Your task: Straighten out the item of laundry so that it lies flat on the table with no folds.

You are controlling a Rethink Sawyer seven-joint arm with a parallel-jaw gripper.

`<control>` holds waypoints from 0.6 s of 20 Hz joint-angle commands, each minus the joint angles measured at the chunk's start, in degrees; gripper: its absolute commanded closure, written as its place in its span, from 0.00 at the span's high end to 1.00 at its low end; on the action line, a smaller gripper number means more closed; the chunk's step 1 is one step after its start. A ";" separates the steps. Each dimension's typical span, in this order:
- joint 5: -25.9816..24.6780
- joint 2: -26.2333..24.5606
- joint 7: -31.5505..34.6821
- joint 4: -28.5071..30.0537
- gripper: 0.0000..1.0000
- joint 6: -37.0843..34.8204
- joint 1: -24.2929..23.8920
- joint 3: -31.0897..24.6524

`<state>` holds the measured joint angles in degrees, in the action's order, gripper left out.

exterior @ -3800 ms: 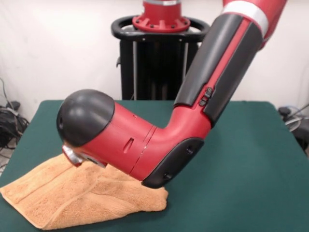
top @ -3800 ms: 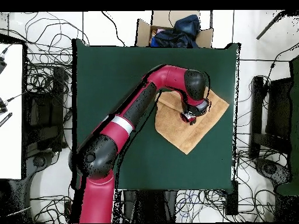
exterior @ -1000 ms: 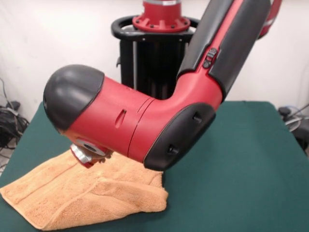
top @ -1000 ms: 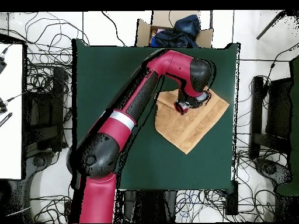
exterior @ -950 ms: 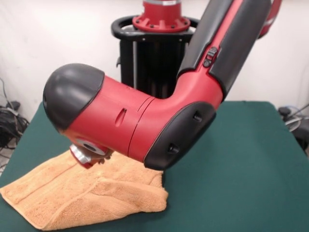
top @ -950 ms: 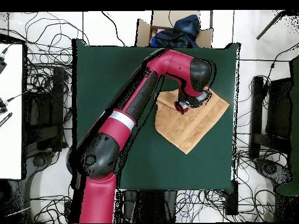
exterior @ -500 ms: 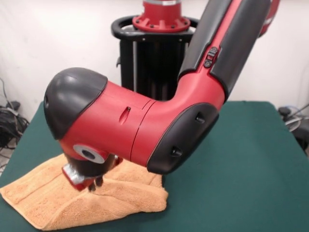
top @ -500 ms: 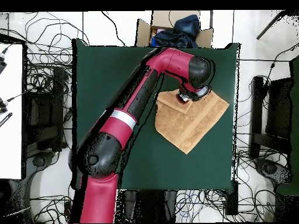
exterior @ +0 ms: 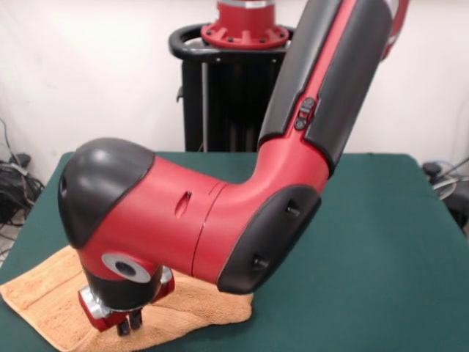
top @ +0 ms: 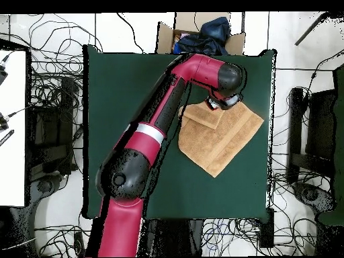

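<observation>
- Cables (top: 54, 101) lie tangled on the floor along the left side of the overhead view, beside a white surface (top: 12, 127) at the picture's edge.
- In the front view, a peach-tan towel (exterior: 44, 308) lies at the lower left corner of the dark green table (exterior: 366, 257), its near edge running off the bottom of the picture.
- The towel is not flat: a doubled layer shows as a raised ridge along its right end, under the arm's elbow, and the overhead view shows a smaller folded flap lying on its upper left part.
- The gripper (exterior: 128, 323) points straight down at the towel's near part in the front view, two dark fingertips close together at the cloth; whether they are clamped on the fabric or merely touching it cannot be told.
- The red and black arm (exterior: 220, 227) fills the middle of the front view, its wrist housing low over the towel and its upper link rising to the top right.
- In the overhead view the arm crosses the table on a diagonal from the lower left, and its wrist sits over the towel's (top: 218, 138) top corner; the gripper (top: 220, 103) shows there only as a small grey and red cluster.
- Seen from above, the towel lies in the table's (top: 121, 80) right half, turned like a diamond, one corner close to the right edge.
- A cardboard box (top: 201, 37) holding dark blue cloth stands beyond the table's top edge in the overhead view.
</observation>
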<state>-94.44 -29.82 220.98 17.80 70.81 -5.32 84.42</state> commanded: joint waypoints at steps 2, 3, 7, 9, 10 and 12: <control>2.05 -4.18 24.31 -8.45 0.00 -1.48 -1.13 3.87; 1.98 -4.26 24.38 -8.44 0.00 -1.70 -1.11 4.00; 2.05 -4.26 24.09 -8.07 0.00 -2.53 -0.86 4.18; 1.99 -4.16 23.99 -8.04 0.00 -3.18 -0.86 4.24; 1.91 -4.12 23.73 -7.82 0.00 -3.67 -0.77 4.25; 1.72 -3.82 22.71 -7.20 0.00 -4.06 -0.57 4.21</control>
<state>-94.48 -30.73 231.95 16.53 70.84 -5.71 86.88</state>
